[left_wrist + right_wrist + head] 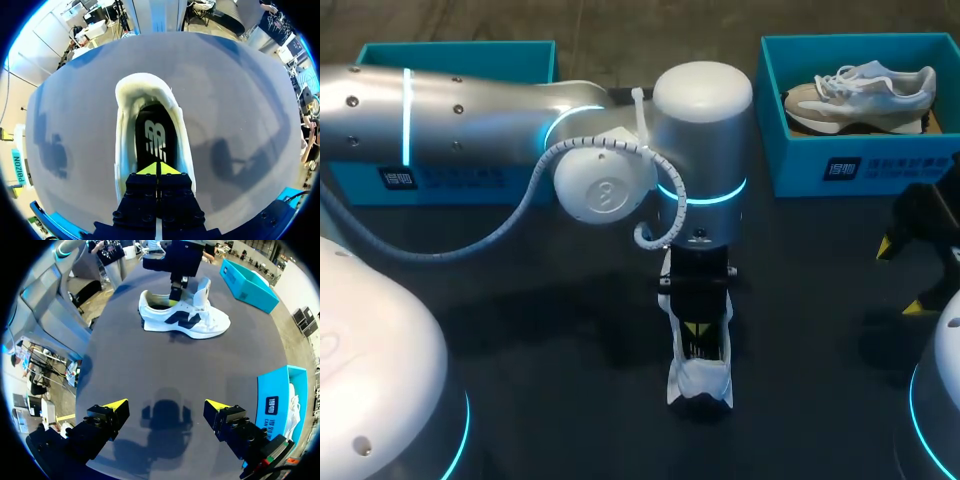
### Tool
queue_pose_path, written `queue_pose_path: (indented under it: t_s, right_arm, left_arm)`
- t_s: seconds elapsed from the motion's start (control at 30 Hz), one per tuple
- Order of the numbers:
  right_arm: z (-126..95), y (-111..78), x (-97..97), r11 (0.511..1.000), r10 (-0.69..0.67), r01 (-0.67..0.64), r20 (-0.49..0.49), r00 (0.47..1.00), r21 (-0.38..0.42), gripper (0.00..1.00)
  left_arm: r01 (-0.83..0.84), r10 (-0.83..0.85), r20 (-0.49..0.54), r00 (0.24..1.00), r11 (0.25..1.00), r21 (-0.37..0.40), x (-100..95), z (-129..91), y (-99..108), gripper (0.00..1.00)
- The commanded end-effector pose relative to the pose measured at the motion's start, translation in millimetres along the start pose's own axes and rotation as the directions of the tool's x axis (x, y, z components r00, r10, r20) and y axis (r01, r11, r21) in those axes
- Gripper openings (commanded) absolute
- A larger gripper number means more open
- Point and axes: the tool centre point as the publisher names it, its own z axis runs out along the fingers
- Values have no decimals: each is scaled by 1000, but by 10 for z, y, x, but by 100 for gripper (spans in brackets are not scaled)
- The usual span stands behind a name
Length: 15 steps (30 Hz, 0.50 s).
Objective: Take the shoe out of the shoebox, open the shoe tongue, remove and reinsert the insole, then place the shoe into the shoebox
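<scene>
Left gripper [159,169] jaws sitting pinched together over insole [155,137], grip unclear, head view hiding it; right gripper [165,410] jaws gaping empty, shoe [185,320] well ahead.

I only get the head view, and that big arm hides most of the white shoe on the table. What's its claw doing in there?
Observer: The left gripper has its yellow tips shut together inside the shoe, just above the dark insole.
Operator: Is the shoe's tongue pulled open?
Observer: Yes. From the right wrist view the tongue stands up, beside that gripper.
</scene>
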Motion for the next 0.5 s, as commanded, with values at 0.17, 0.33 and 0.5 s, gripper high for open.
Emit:
queue_pose_path:
  t_s: [0.17,0.33,0.5]
  right_arm:
    - [0,0,13,1000,0,0,2,1000,3,100]
    - [0,0,13,1000,0,0,2,1000,3,100]
    - [0,0,13,1000,0,0,2,1000,3,100]
  left_arm:
    - [11,-11,-14,1000,1000,-12,-38,-61,71,0]
    - [26,-26,-9,1000,1000,-7,-86,-31,123,0]
    - [35,-35,-12,999,999,7,-75,-49,64,15]
